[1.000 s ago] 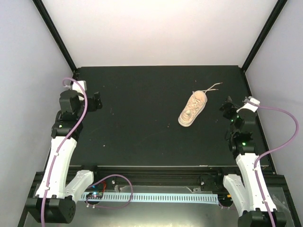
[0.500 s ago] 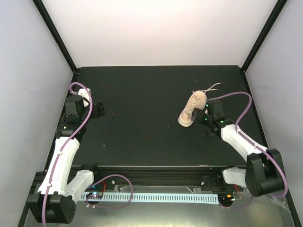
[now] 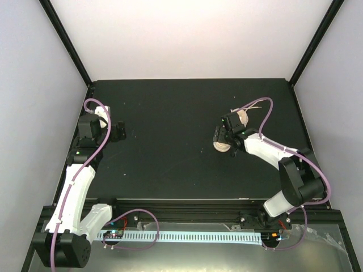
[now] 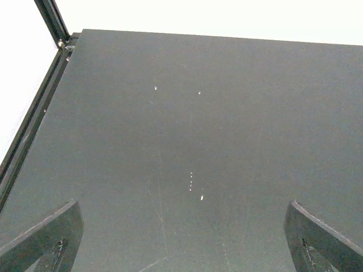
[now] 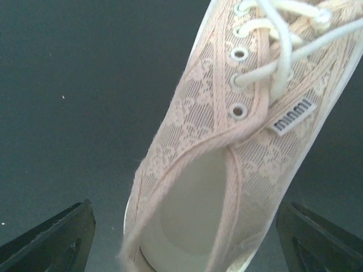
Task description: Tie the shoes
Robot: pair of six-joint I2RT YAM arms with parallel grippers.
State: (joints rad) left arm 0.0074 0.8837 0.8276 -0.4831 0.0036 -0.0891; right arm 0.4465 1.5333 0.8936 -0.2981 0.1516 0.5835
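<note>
**Tiny shoe, floppy laces**

Shoe (image 5: 227, 141) sits right of centre on the desk (image 3: 170, 107), laces (image 5: 282, 59) loose. It looks light with a soft lacy upper, so I'd guess it skids when nudged. Best to pinch the shoe's body at the rim, not the thin, limp laces. Right tool (image 5: 182, 207) straddles the shoe's opening, jaws wide apart, gripping nothing. Left tool (image 4: 180, 207) is also apart, well off to the left.

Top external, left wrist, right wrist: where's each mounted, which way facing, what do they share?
Top external: above and behind the bases, looking down on the table; left arm, right arm, left tool and right tool show.
Left wrist: on the left arm, facing the table top; only its two spread fingers show.
Right wrist: on the right arm, facing the sneaker close up; its spread fingers flank it.
Shared: top external and right wrist both show the sneaker.
</note>
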